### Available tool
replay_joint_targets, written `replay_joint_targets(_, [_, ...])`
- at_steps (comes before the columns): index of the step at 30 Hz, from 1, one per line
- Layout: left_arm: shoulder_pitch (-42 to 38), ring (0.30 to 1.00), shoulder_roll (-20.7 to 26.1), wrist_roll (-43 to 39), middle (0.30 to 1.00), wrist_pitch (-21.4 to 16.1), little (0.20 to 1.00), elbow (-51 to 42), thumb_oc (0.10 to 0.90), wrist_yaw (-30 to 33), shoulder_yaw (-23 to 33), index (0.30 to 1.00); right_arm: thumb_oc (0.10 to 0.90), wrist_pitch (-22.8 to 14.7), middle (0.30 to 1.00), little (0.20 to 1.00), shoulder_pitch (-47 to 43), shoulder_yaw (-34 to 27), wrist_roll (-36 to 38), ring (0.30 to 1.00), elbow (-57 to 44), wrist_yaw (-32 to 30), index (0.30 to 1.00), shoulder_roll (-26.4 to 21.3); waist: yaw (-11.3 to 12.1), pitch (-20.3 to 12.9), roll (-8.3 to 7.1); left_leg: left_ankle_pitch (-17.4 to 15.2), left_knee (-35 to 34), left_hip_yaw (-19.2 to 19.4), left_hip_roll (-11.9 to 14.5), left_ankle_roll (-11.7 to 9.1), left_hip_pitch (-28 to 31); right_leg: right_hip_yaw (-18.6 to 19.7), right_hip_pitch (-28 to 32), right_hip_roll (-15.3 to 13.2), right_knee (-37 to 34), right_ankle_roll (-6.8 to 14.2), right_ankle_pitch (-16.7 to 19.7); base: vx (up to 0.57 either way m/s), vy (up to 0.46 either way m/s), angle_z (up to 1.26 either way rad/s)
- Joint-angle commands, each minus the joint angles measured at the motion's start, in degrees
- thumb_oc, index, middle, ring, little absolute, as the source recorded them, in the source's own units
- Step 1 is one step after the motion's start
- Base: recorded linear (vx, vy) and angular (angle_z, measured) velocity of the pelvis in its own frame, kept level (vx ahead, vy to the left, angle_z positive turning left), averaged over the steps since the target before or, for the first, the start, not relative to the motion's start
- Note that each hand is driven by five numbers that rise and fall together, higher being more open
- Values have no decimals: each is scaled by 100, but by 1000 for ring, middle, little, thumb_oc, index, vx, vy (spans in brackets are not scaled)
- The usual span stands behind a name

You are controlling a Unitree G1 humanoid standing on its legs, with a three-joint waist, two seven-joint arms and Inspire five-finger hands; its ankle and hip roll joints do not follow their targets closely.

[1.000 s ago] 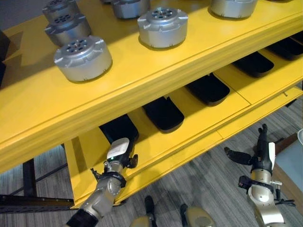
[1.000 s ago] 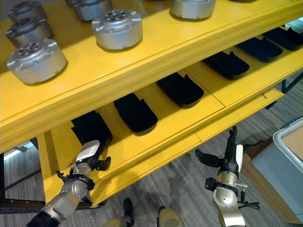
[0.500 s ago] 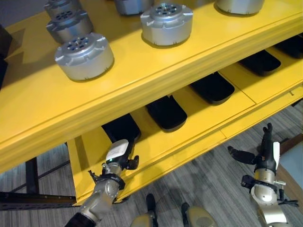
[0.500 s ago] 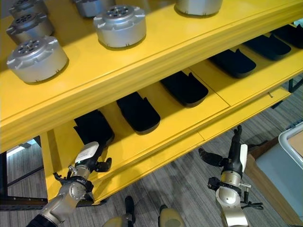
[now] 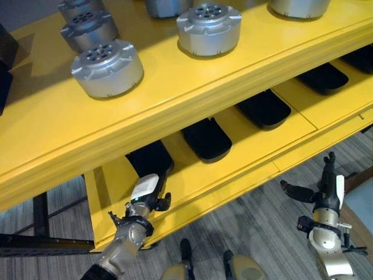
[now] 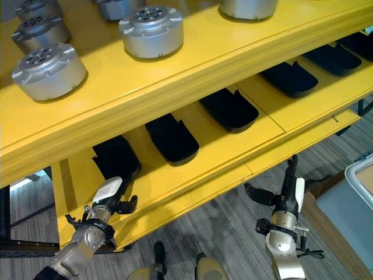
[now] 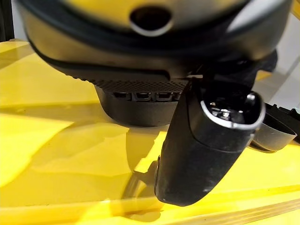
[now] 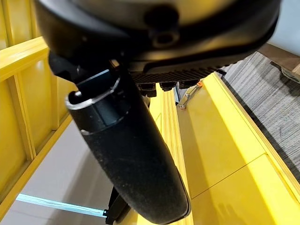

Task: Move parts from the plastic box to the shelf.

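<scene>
Round silver parts (image 5: 107, 68) upright on yellow shelf (image 5: 192, 87), left hand (image 5: 145, 196) and right hand (image 5: 322, 191) both spread, empty.

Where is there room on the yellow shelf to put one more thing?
The top board is bare in front of the silver parts. On the lower board, yellow gaps lie between the black trays. The back left corner, with more silver parts, is crowded.

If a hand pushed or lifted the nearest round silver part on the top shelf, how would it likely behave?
The silver part looks like solid machined metal, so probably heavy for its size and rigid. It sits flat, wider than tall, on the yellow shelf, so it would likely slide, not tip. On its side it might roll.
</scene>
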Motion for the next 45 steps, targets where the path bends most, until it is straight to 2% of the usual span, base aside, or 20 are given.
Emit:
replay_joint_targets(1, [-90,1000,362,263,1000,-288,1000,-508,900,93,360,1000,900,-530,1000,1000,-149,-433,-109,1000,-704,-55,1000,-470,16,-324,-290,-470,167,-257,358,-189,-249,152,250,34,-472,47,70,-6,-5,9])
replay_joint_targets(25, [105,1000,498,322,1000,-419,1000,-688,900,-115,525,1000,900,-477,1000,1000,-112,-454,-100,1000,-736,-106,1000,-451,69,-314,-260,-459,192,-303,337,-186,-293,121,249,28,-477,44,69,0,0,0])
replay_joint_targets(45, [448,1000,623,97,1000,-584,1000,-1014,900,-609,701,1000,900,-461,1000,1000,-25,-610,-99,1000,-751,-80,1000,-512,87,-314,-181,-426,197,-316,310,-200,-306,90,236,-5,-514,56,86,0,0,0])
